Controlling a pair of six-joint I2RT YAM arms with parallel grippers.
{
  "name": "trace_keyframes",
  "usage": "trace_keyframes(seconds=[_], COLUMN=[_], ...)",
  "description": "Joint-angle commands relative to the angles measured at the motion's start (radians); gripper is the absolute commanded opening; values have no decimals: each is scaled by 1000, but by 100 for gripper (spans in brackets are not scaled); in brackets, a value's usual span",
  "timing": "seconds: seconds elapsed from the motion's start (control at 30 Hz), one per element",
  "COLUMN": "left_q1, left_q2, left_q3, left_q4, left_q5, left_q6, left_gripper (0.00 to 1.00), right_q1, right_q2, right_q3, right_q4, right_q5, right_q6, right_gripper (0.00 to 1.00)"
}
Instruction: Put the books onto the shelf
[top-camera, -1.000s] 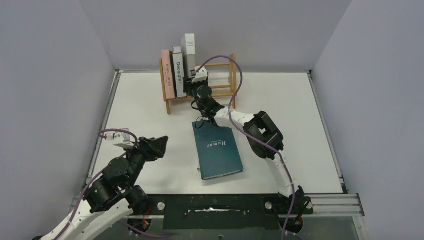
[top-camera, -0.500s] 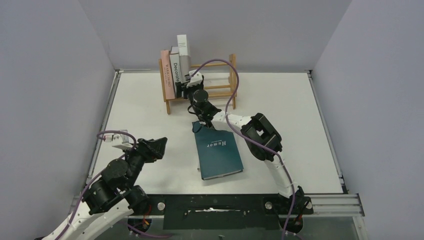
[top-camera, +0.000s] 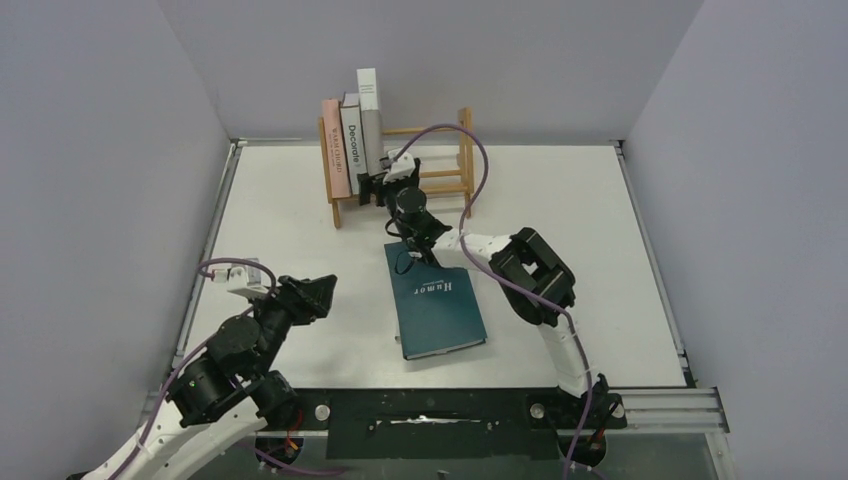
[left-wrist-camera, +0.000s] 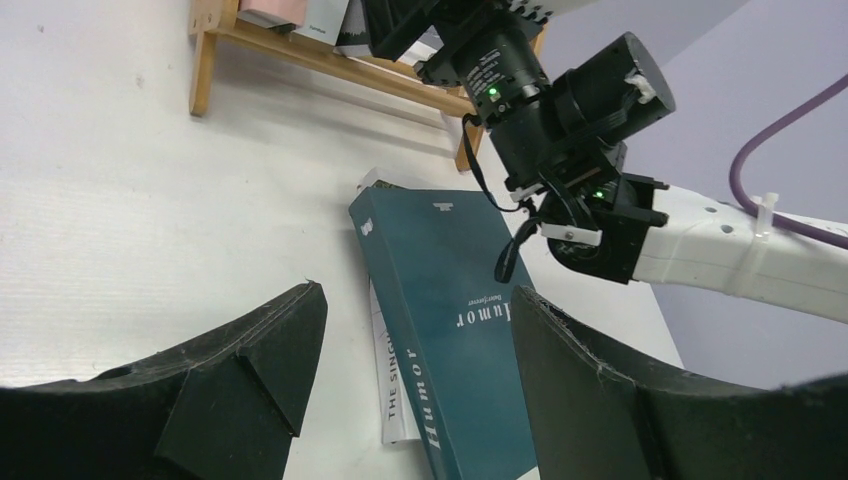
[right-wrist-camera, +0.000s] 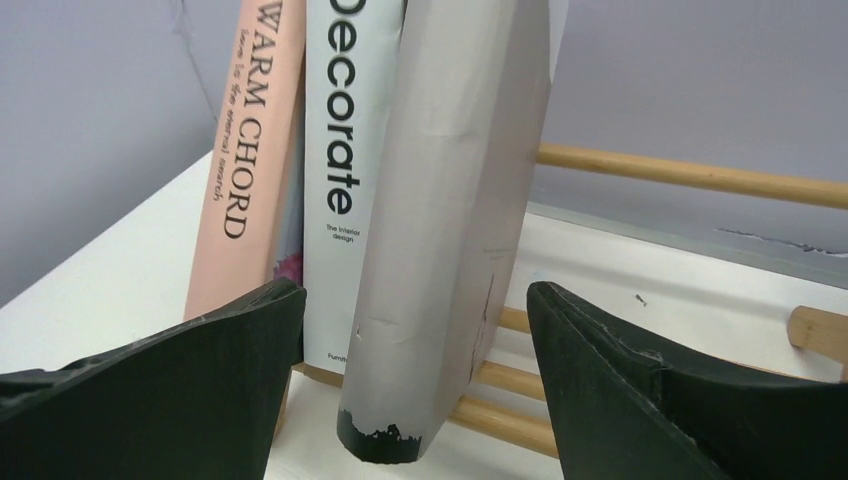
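White table (top-camera: 300, 220), walled by pale grey panels. At its far edge a light-wood slatted rack (top-camera: 441, 186) is stood, with three books packed at its left end and bare rails on the right half.

Dark teal hardback (top-camera: 437, 305): laid flat mid-table, just in front of the rack. "Humor" is read on cover and spine. From the left wrist view a white book (left-wrist-camera: 394, 392) is seen under it, spine lettering beginning "THE SING" (rest covered).

Tall plain grey book (right-wrist-camera: 450, 200): small lettering near the top of the spine, paper creased, foot scuffed black. It is stood on the rails, leaned lightly on its neighbour, and is the tallest of the row. A second ago it was already set against the row, as it is now.

Pale-spined book (right-wrist-camera: 345, 150): "Decorate" in black, with "The interior design" in small type below.

Pink book (right-wrist-camera: 245, 170): "WARM CHORD" in black capitals, with a thin cursive line beside it too small to read. It is placed against the rack's left post.

Right gripper (right-wrist-camera: 412, 300): black fingers are spread either side of the grey book's foot, neither seen touching it.

Left gripper (left-wrist-camera: 417, 295): fingers are held wide apart with nothing between them, over the near-left table and aimed at the teal hardback (unchanged from a second ago).
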Motion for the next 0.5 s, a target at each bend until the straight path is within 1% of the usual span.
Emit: trace_keyframes(seconds=[0.0, 0.1, 0.2, 0.33, 0.4, 0.47], left_q1=[-3, -2, -3, -2, -2, -2], left_q2=[34, 54, 87, 143, 192, 252], left_q3=[14, 11, 7, -2, -7, -6], left_q4=[66, 87, 115, 169, 195, 217], left_q5=[22, 35, 51, 85, 109, 138], left_q6=[-9, -10, -12, -27, -46, -67], left_gripper=[67, 67, 67, 67, 67, 67], right_q1=[3, 4, 4, 7, 9, 11], right_q2=[-156, -231, -335, -505, -601, -705], right_q3=[-53, -135, -241, -395, -459, -507], right_q4=[143, 189, 210, 200, 137, 21], right_q5=[22, 28, 31, 25, 25, 20], right_q6=[-9, -10, -2, 19, 46, 87], right_gripper=[85, 86, 91, 91, 91, 91])
